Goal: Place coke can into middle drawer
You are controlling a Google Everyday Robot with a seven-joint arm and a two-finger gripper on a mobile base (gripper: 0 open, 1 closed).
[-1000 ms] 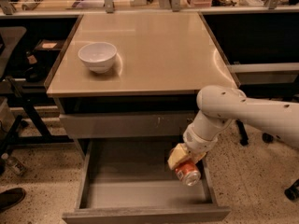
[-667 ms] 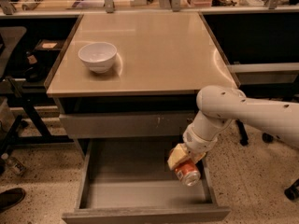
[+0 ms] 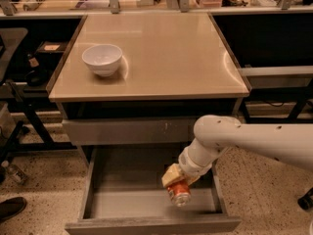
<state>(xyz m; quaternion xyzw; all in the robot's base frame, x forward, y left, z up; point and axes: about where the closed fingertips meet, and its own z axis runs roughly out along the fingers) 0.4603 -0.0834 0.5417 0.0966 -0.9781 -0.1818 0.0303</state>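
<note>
Camera view: the pincer point(image 3: 176, 182) grips the can point(image 3: 181, 196), holding it tilted over the right part of the open drawer point(image 3: 122, 192), just above its floor. The placing step seems in hand; next calls for lowering slightly and releasing inside the drawer's walls.

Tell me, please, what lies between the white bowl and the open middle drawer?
Camera view: bare tabletop, then a closed grey drawer front; the gripper holds the coke can over the middle drawer.
</note>
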